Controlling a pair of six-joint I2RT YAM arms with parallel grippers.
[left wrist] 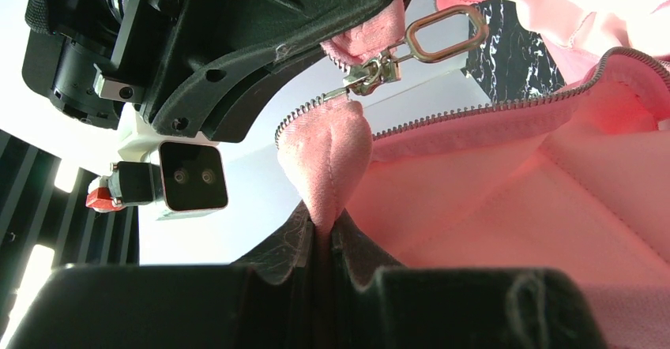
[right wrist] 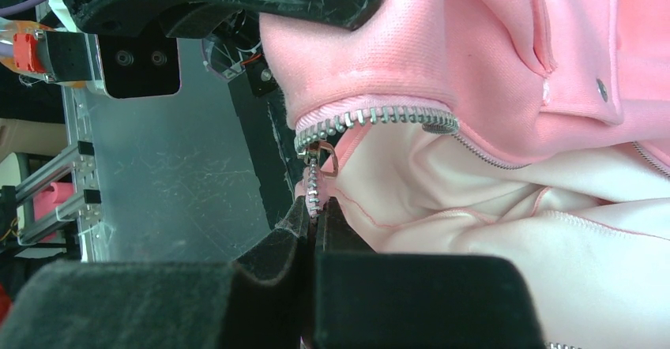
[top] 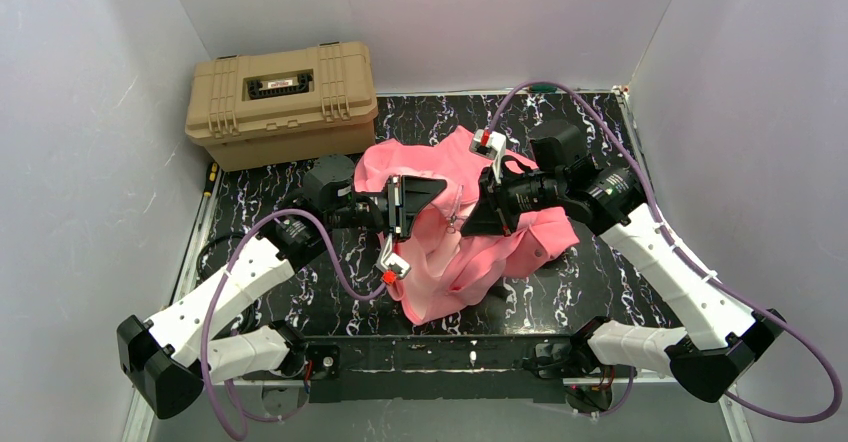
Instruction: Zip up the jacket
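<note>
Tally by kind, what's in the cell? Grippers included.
jacket: 1
tan case: 1
grippers: 2 (left gripper, right gripper, both shut on the jacket)
Total: 4

A pink jacket (top: pixel 470 267) lies crumpled in the middle of the dark marbled worktop (top: pixel 600 272), bunched up between the left tool (top: pixel 418 200) and right tool (top: pixel 482 214), which face each other closely. A tan case (top: pixel 283 102) sits far left.

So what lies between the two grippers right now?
A short fold of the jacket, its zipper edge with the metal slider, spans from the left gripper to the right gripper; clearest in the left wrist view.
</note>
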